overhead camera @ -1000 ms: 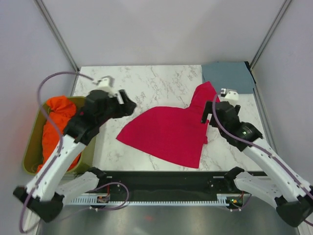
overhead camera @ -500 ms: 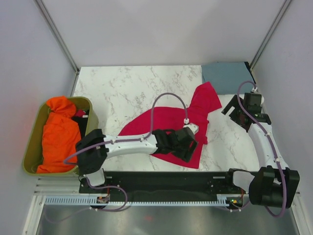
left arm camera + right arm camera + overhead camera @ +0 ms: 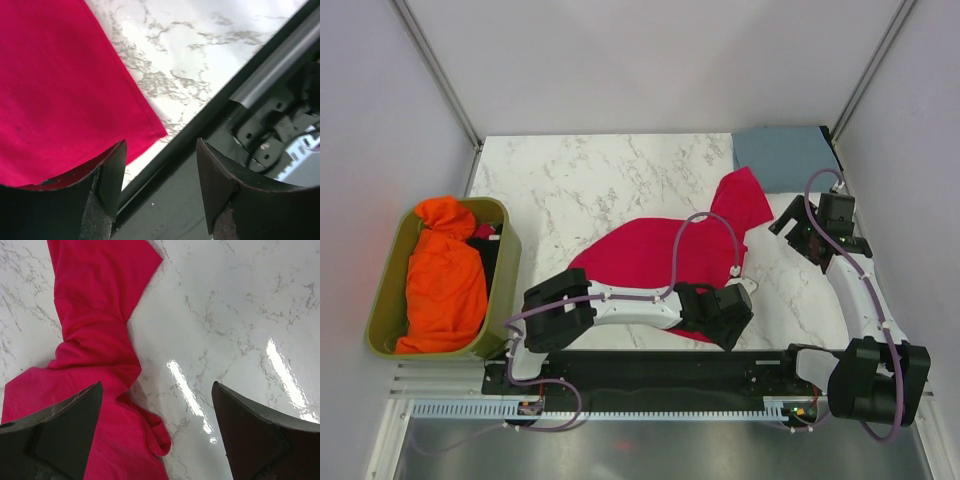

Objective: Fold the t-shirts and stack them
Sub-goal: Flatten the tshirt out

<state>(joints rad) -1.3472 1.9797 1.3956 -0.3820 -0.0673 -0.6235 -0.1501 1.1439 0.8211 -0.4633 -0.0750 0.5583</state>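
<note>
1. Crimson tee (image 3: pixel 665 255) – plain, soft, lies flat-ish on the marble surface (image 3: pixel 590 180), centre to right. Broad fan shape, with a narrower creased part running up to the far right.
2. Blue-grey tee (image 3: pixel 785 158) – neat folded rectangle at the far right corner, partly under the crimson tee's far tip.
3. Left pincer (image 3: pixel 725 320) sits low over the tee's near edge, arm laid across the near side. Jaws apart and nothing btwn them; gripping nothing.
4. Right pincer (image 3: pixel 798 228) is up by the right edge, beside the creased part, spread wide and released, not touching cloth.
5. Edges: the tee's near corner lies close to the surface's near edge and the black rail (image 3: pixel 650 365). Bare marble shows left of and beyond the tee. An olive bin (image 3: pixel 505 260) with orange cloth (image 3: pixel 445 280) stands off the left edge.
6. Left wrist view: shows the pointed near corner of the tee (image 3: pixel 60 90), hem straight, with marble and rail past it. The arm hides that corner from above. One finger (image 3: pixel 107 190) overlaps the red; contact can't be told.
7. Right wrist view: folds and a rolled lip in the creased part (image 3: pixel 95 325), plus glare on the marble – the top view shows this part as smoother.
</note>
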